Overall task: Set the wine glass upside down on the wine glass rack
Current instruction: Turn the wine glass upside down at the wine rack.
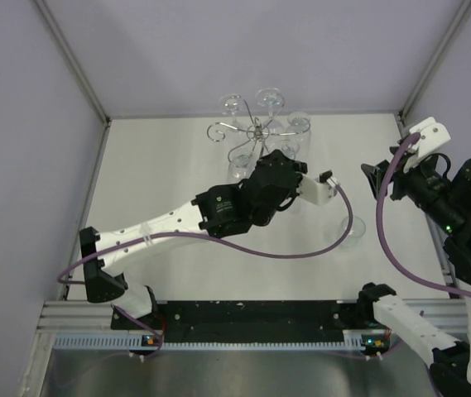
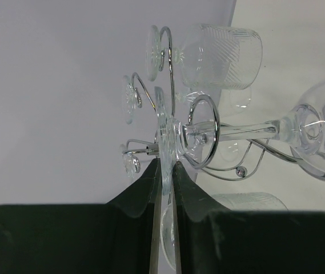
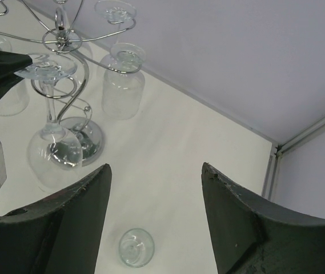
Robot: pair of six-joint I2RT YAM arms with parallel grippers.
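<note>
The chrome wine glass rack [image 1: 256, 131] stands at the back of the table, with several glasses hanging upside down from its scroll arms. My left gripper [image 1: 283, 159] is at the rack's near right side, shut on the round foot of a clear wine glass [image 2: 165, 128]. That glass is upside down: its foot is up at a scroll arm [image 3: 43, 67] and its bowl [image 3: 53, 154] hangs beside the rack's mirrored base [image 3: 88, 140]. In the left wrist view the fingers [image 2: 188, 188] pinch the foot edge-on. My right gripper [image 3: 156, 168] is open and empty, well right of the rack [image 1: 373, 178].
Another clear wine glass [image 1: 349, 231] stands upright on the table to the right of centre, and shows below my right gripper in the right wrist view [image 3: 136, 247]. Hanging glasses [image 3: 122, 85] crowd the rack. Grey walls close the back and sides.
</note>
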